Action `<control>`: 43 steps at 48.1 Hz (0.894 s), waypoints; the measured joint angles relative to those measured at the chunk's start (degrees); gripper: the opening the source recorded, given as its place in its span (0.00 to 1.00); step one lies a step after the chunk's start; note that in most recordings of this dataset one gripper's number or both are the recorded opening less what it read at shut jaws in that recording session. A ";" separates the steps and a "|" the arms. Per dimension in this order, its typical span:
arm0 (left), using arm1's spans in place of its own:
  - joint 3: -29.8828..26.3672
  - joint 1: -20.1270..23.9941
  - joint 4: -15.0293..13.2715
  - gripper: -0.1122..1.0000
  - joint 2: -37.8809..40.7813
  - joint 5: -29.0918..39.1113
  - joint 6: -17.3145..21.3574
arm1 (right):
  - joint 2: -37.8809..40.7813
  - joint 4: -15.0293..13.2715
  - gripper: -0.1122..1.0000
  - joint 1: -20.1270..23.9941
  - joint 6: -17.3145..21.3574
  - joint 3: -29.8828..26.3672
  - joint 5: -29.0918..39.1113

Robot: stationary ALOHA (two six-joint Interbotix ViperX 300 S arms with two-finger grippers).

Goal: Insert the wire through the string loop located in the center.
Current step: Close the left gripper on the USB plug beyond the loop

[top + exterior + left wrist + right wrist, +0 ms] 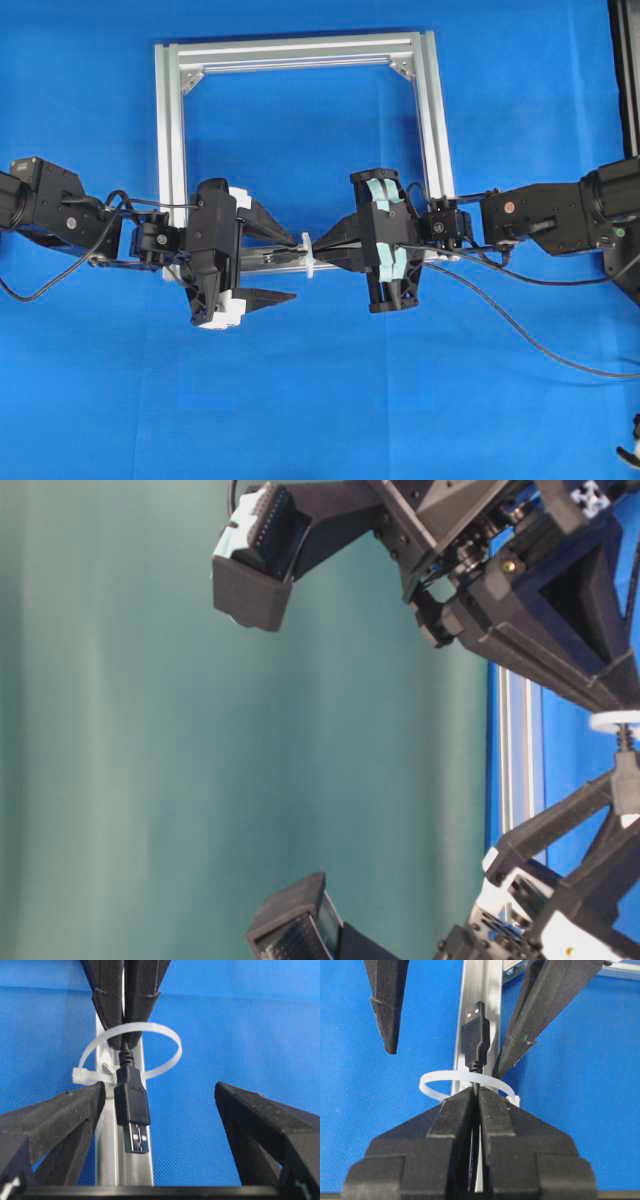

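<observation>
The string loop (440, 1080) is a whitish zip-tie ring standing on the near bar of the silver frame (300, 50). My right gripper (478, 1093) is shut on the wire just behind the loop. The wire's black plug (475, 1035) with its metal tip has passed through the ring. In the left wrist view the plug (132, 1105) hangs on my side of the loop (167, 1057), between the fingers (60, 1122) of my open left gripper (160, 1110), touching neither. In the overhead view the loop (309, 256) lies between my left gripper (297, 268) and my right gripper (318, 250).
The frame's side bars and far bar enclose blue cloth behind both grippers. A thin black cable (530, 335) trails from the right arm toward the lower right edge. A dark post (625, 60) stands at the far right.
</observation>
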 measured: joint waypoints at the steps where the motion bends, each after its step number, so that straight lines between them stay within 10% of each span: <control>1: 0.09 0.00 0.09 0.94 0.00 0.00 0.00 | 0.00 0.00 0.08 0.00 0.00 0.09 0.00; 43: 0.00 0.00 0.09 0.92 0.00 -0.09 0.00 | 0.00 0.00 0.08 0.00 0.00 0.09 0.00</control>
